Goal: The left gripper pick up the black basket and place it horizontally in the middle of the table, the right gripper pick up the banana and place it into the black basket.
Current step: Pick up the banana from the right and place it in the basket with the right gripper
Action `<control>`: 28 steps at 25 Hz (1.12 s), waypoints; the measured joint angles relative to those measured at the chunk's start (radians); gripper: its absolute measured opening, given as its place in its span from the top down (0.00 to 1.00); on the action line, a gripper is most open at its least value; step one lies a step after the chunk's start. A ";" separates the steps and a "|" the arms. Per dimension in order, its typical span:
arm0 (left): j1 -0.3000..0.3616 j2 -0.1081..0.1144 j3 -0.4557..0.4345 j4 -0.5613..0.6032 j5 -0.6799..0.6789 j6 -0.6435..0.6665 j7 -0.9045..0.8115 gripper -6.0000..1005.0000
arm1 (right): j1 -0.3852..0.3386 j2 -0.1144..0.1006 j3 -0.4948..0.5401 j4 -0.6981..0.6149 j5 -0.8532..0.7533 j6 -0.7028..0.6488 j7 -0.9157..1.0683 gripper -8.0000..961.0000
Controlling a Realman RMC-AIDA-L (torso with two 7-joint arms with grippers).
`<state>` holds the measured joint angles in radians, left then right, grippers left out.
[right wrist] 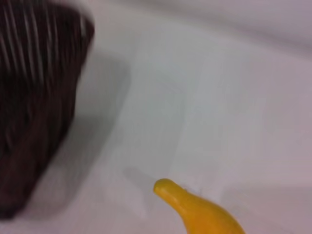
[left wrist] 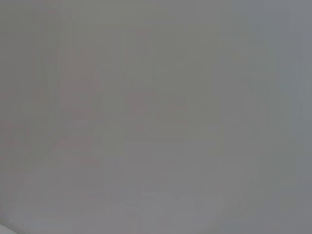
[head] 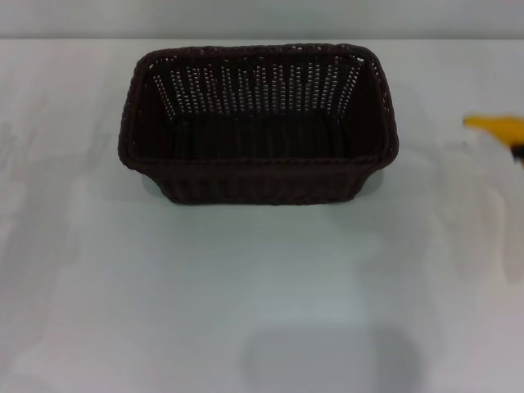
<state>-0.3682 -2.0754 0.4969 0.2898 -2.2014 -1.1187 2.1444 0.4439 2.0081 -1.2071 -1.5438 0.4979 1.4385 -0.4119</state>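
we see black basket (head: 259,123) lengthwise on table (head: 246,286); banana (head: 495,124) right of basket, tip clearer in right wrist view (right wrist: 197,209); left gripper state untellable, right partly closed.

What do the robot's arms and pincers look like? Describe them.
Almost nothing shows. In the head view a small black sliver at the right edge, just under the banana, may be the right pincer; its shape, cables and markings cannot be made out. The left arm and left pincer appear in no view.
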 joint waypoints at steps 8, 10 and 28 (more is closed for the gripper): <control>-0.006 0.000 0.000 -0.012 -0.029 0.000 0.000 0.15 | 0.187 0.000 0.067 0.027 0.181 -0.037 -0.096 0.50; -0.009 -0.001 0.002 -0.019 -0.048 -0.006 0.000 0.15 | 0.259 0.002 0.056 0.101 0.218 -0.055 -0.149 0.50; -0.033 -0.002 0.033 -0.061 -0.016 -0.021 0.004 0.15 | 0.622 0.015 -0.144 0.606 0.461 -0.343 -0.540 0.47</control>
<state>-0.4017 -2.0774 0.5298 0.2285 -2.2179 -1.1394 2.1486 1.0656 2.0228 -1.3509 -0.9376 0.9590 1.0952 -0.9523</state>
